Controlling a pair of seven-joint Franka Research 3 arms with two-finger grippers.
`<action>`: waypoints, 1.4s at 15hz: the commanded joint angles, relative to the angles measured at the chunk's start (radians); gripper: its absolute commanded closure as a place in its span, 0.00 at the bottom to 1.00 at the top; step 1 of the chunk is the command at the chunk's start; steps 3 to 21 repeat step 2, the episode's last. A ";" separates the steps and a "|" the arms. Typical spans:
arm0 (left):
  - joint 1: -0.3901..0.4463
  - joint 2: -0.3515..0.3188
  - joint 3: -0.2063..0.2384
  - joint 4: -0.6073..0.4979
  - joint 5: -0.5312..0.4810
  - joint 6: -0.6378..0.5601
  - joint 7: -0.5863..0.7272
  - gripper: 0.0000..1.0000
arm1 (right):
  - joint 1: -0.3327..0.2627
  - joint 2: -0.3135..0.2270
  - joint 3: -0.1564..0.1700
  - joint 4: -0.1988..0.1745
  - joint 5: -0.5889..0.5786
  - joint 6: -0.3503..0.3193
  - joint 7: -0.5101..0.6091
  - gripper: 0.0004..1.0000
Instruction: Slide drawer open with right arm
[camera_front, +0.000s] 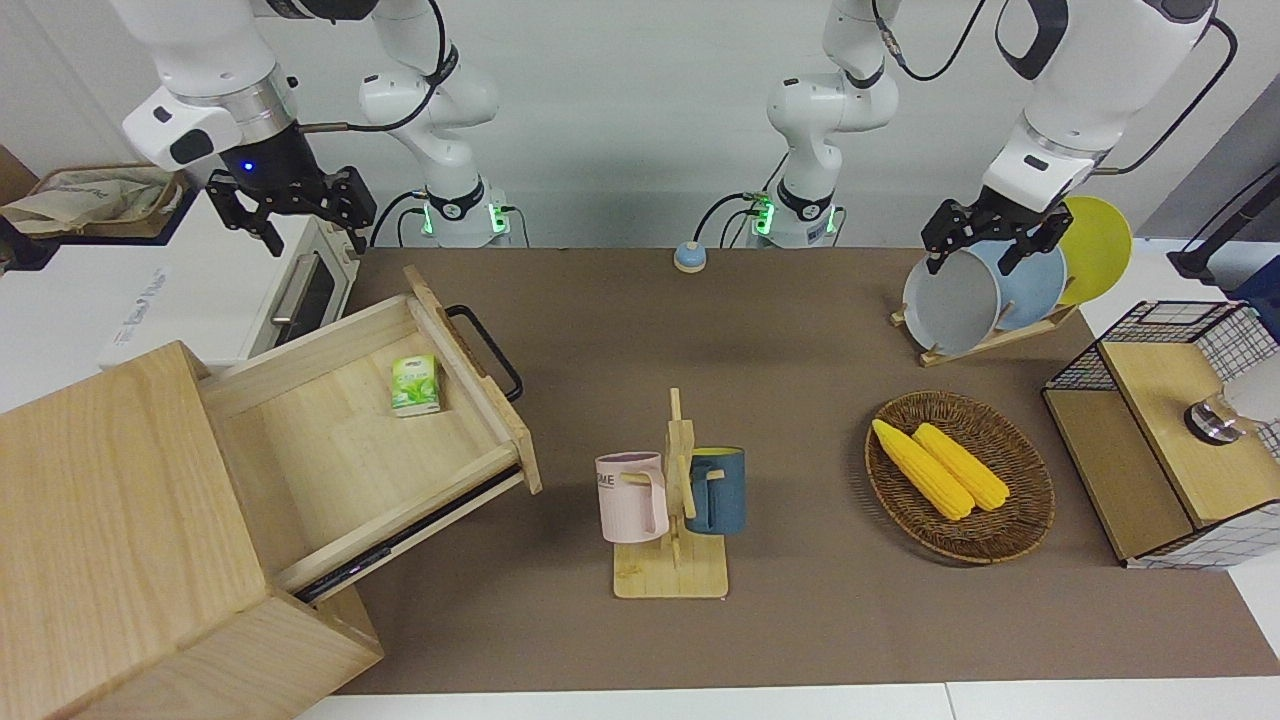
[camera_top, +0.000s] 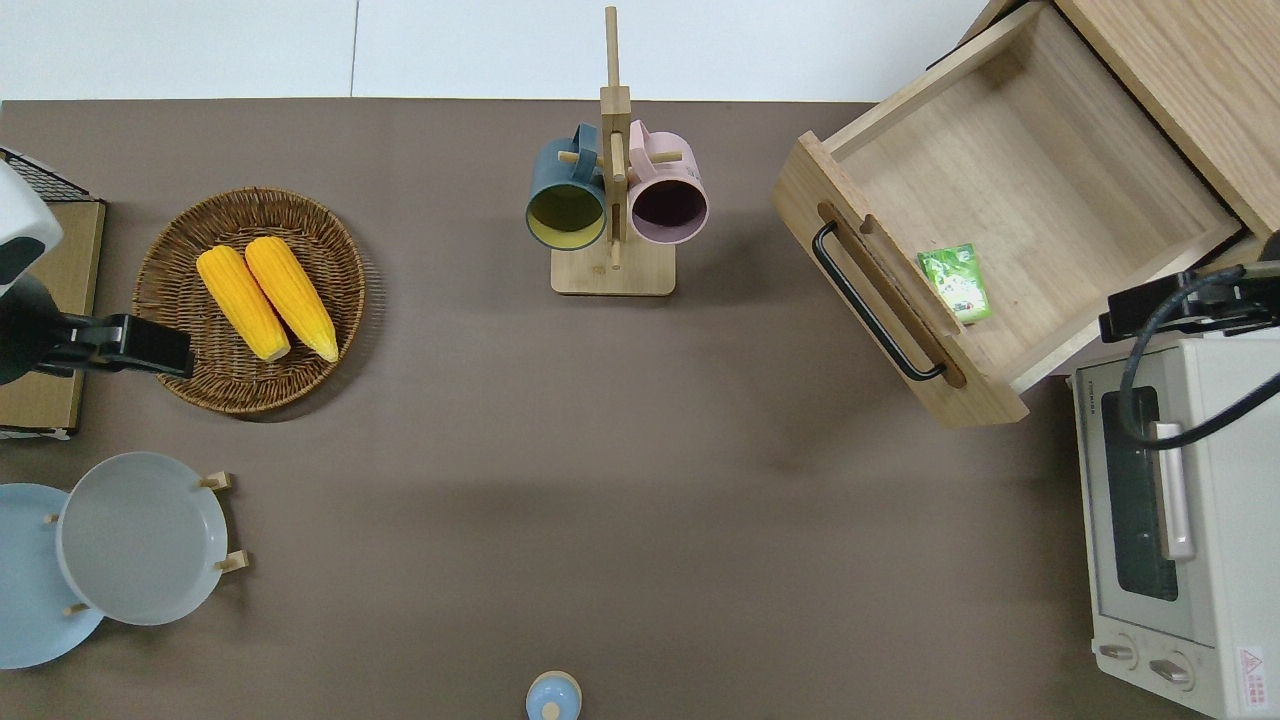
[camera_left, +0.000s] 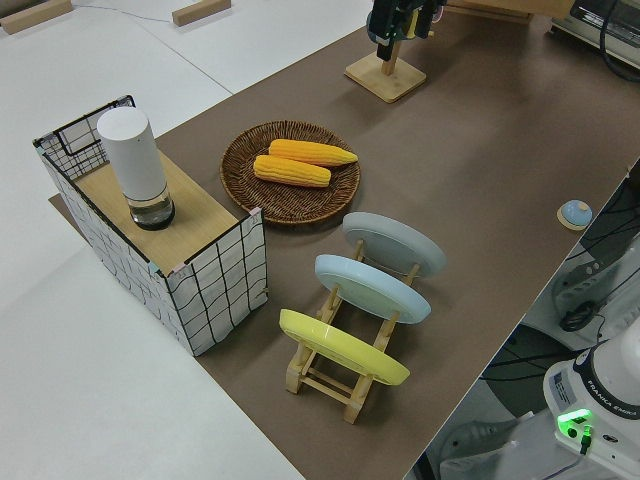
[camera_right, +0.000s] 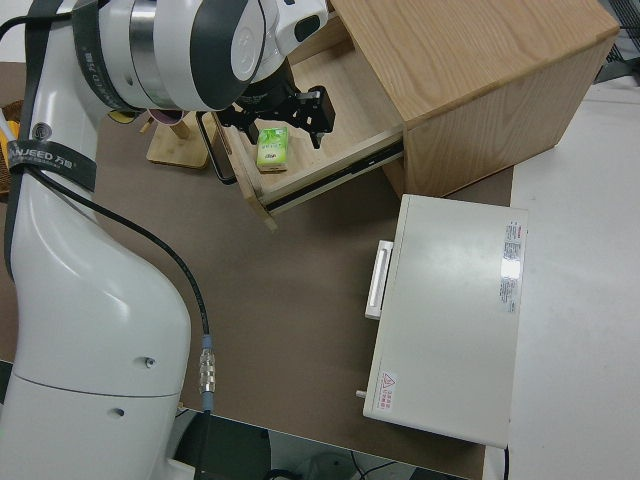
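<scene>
Drawer looks fully out already, right gripper up by the toaster oven with fingers spread and empty, so I guess any further tug on the handle could yank it off its rails.

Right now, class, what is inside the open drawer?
The drawer holds one small green carton, lying flat close to its front panel. The rest of the visible floor is bare wood; the part still under the cabinet is hidden.
</scene>
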 joint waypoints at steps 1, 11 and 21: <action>-0.007 -0.004 0.000 0.009 0.018 -0.018 -0.010 0.01 | -0.017 -0.002 0.013 -0.010 0.008 0.011 -0.026 0.01; -0.007 -0.004 0.000 0.010 0.018 -0.018 -0.010 0.01 | -0.016 -0.004 0.013 -0.010 0.010 0.011 -0.026 0.02; -0.007 -0.004 0.000 0.010 0.018 -0.018 -0.010 0.01 | -0.016 -0.004 0.013 -0.010 0.010 0.011 -0.026 0.02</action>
